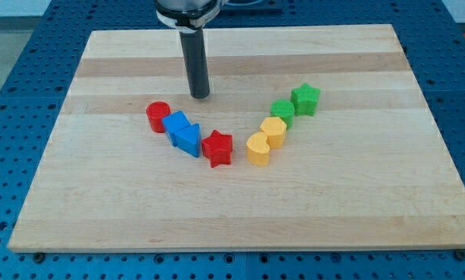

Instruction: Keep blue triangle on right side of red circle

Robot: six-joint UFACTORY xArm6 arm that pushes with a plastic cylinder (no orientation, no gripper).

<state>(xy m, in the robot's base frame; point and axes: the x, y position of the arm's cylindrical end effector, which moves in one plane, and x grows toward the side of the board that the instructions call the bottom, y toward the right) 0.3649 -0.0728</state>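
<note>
The red circle [158,116] sits left of the board's centre. A blue cube [176,124] touches it on its lower right. The blue triangle [188,140] lies just below and to the right of that cube, touching it, so it is right of the red circle. My tip [201,95] rests on the board above these blocks, up and to the right of the red circle and clear of them all.
A red star [217,148] touches the blue triangle's right side. Further right lie a yellow heart [257,148], a yellow block [274,131], a green block [282,111] and a green star [305,99] in a rising line. The wooden board [100,202] sits on a blue table.
</note>
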